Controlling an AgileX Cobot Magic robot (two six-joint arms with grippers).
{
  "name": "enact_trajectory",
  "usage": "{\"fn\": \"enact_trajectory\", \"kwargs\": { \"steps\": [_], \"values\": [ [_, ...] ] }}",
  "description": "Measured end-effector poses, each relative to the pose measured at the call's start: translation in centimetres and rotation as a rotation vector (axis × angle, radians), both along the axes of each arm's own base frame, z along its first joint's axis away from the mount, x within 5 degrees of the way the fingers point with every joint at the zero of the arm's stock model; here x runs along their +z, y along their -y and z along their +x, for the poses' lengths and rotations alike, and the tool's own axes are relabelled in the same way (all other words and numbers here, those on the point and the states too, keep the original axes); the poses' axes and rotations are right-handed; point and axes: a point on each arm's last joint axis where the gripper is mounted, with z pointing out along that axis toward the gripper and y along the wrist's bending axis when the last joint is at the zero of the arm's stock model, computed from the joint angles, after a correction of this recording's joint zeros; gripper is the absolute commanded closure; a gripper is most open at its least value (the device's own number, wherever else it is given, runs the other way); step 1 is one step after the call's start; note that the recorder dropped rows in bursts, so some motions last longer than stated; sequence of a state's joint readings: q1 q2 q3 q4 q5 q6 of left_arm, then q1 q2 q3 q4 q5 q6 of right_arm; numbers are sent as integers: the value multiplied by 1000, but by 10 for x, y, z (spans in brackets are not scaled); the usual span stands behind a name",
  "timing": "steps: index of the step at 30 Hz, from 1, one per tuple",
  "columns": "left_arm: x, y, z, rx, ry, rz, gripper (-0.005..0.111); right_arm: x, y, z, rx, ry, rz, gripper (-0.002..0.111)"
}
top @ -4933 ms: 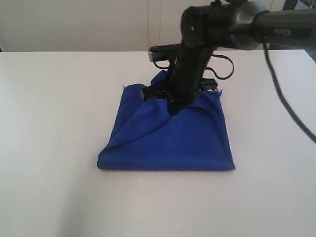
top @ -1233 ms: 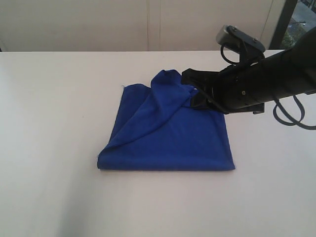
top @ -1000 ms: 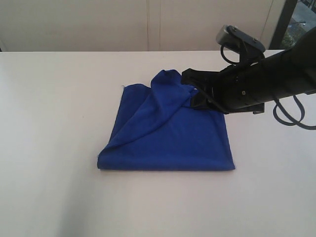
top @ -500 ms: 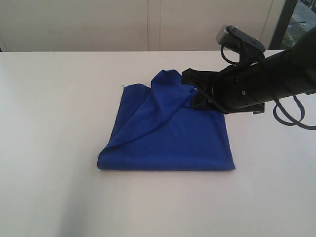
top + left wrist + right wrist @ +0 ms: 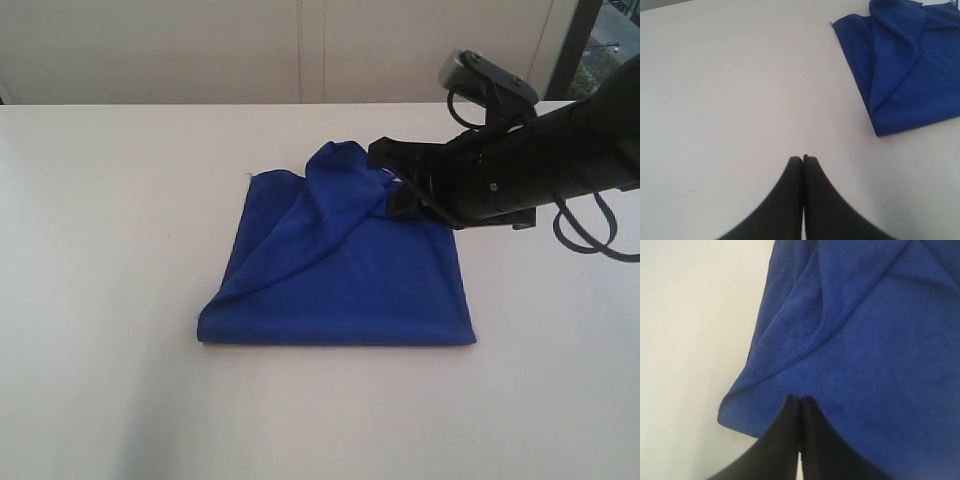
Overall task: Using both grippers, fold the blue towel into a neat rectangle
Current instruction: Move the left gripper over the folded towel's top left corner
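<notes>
The blue towel (image 5: 340, 270) lies folded into a rough square on the white table (image 5: 120, 200). One layer runs across it in a diagonal fold, and a bunched peak stands up at its far edge (image 5: 335, 155). My right gripper (image 5: 382, 168) reaches in from the right, level with that far edge and close beside the peak. It is shut with nothing between the jaws. In the right wrist view the towel (image 5: 865, 340) fills the space beyond the closed right gripper (image 5: 800, 399). My left gripper (image 5: 803, 158) is shut over bare table, well apart from the towel (image 5: 905, 65).
The right arm's black body and looping cable (image 5: 580, 225) hang over the table's far right. A pale wall (image 5: 200, 50) runs behind the table's back edge. Bare tabletop surrounds the towel on the left and front.
Several seconds ago the right arm stood upright over the towel's far edge; it now lies low to the right. Nothing has moved in the last second.
</notes>
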State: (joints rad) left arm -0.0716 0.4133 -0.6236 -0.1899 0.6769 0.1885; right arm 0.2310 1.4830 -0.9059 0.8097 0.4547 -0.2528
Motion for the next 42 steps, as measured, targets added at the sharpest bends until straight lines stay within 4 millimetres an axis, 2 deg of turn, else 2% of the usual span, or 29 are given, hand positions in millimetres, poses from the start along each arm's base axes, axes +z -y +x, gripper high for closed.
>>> {"fn": "enact_trajectory", "kwargs": {
  "steps": [2, 12, 16, 22, 26, 28, 30, 31, 32, 36, 38, 40, 42],
  "values": [
    [0, 0, 0, -3, 1, 5, 107, 0, 0, 1, -7, 8, -2, 108],
    [0, -8, 2, -76, 75, 285, 107, 3, 5, 7, -62, 80, -25, 108],
    [1, -9, 3, -80, 94, 306, 107, 3, 6, 7, -46, 91, -57, 108],
    [3, -4, 3, -95, 107, 239, 107, -9, 12, 4, 85, 66, -236, 108],
    [8, 7, 6, -123, 124, 56, 107, -28, 26, 5, 107, -49, -363, 108],
    [2, 16, 18, -159, 15, -57, 107, -40, 31, 6, 111, -110, -399, 108],
    [-11, 23, 43, -189, -147, -130, 107, -54, 32, 7, 127, -183, -412, 108],
    [-23, 27, 66, -198, -235, -156, 107, -62, 32, 7, 135, -225, -417, 108],
    [-30, 30, 78, -204, -269, -176, 107, -65, 32, 7, 138, -237, -418, 108],
    [-57, 43, 127, -266, -374, -250, 107, -71, 32, 8, 143, -256, -425, 108],
    [-70, 54, 152, -277, -402, -233, 107, -71, 32, 9, 140, -244, -426, 108],
    [-79, 72, 173, -315, -427, -204, 107, -71, 33, 10, 136, -241, -426, 108],
    [-77, 97, 198, -352, -423, -169, 107, -67, 37, 14, 116, -228, -419, 108]
  ]
}}
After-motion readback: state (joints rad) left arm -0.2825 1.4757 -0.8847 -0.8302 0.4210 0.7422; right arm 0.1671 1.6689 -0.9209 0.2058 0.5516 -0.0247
